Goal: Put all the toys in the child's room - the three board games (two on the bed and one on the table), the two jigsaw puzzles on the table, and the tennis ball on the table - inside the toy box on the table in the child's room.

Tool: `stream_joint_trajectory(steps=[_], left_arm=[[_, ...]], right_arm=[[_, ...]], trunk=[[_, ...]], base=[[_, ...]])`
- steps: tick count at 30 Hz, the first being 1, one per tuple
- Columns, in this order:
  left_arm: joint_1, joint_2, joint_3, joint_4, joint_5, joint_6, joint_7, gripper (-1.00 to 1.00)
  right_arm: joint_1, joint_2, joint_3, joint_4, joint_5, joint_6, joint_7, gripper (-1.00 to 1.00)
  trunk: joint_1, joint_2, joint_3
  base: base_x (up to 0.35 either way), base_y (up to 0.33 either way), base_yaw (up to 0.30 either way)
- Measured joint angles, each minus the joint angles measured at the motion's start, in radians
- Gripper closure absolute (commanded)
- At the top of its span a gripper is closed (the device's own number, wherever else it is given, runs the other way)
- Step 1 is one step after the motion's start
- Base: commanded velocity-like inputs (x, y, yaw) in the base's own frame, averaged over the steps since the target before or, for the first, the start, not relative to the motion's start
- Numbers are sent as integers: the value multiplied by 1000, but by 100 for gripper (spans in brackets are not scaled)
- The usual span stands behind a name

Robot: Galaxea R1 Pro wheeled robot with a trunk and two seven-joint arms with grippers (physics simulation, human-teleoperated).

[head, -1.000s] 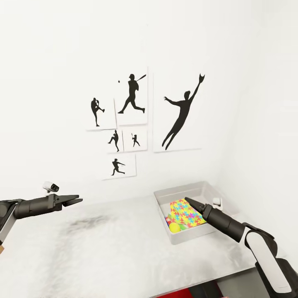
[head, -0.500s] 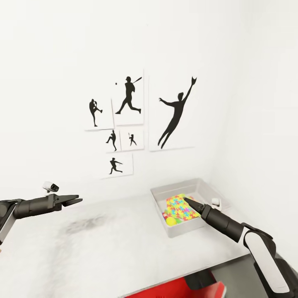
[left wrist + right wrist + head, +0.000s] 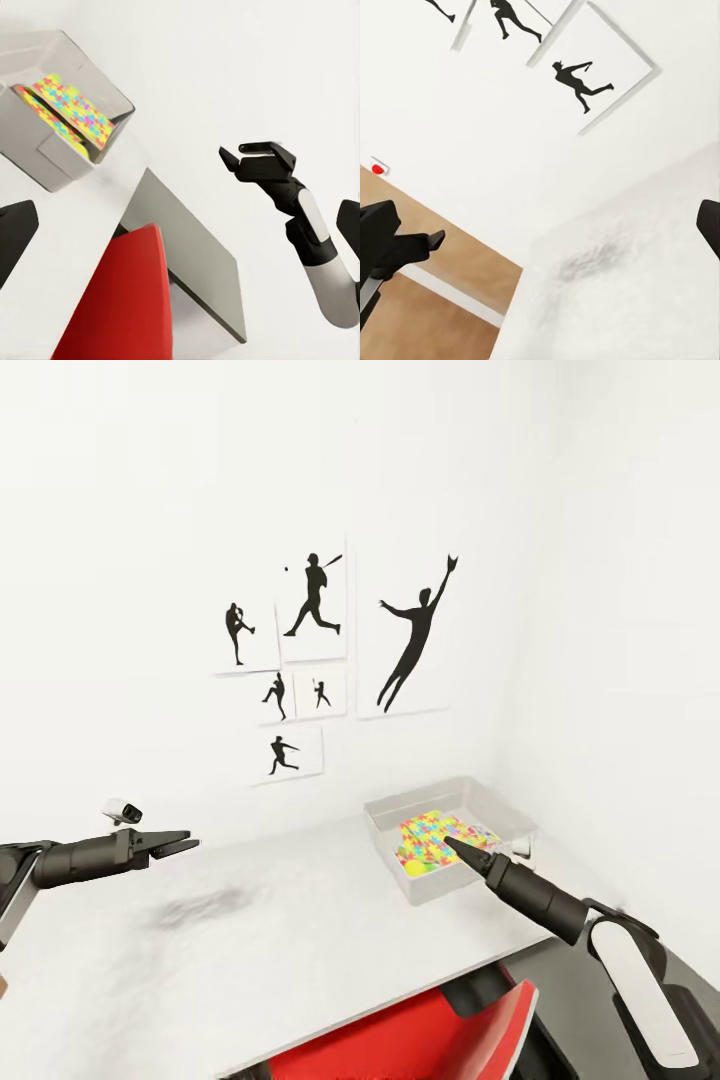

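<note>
Puzzles tilted lengthwise in bin

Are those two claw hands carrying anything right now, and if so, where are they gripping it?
No, nothing is held. The left gripper hangs open over the table, and the right gripper is open and empty too. The jigsaw puzzles lie in the toy box.

Your right claw covers part of the jigsaw puzzles in the toy box. The red chair gets cut off at the bottom edge.

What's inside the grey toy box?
The toy box holds a colourful jigsaw puzzle with the yellow tennis ball beside it. Whatever lies under the puzzle is covered.
</note>
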Motion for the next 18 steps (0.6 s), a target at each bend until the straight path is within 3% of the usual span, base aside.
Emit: stream_joint_trajectory(steps=[10,18], left_arm=[[0,1,0,0,0,0,0,-100],[0,1,0,1,0,0,0,-100]], right_arm=[[0,-2,-2,3,-2,-6,2,-100],[0,-3,-2,6,-2,-6,4,-100]], trunk=[[0,0,-5],[0,1,-11]], base=[[-200,206,-182],[-142,54,-235]])
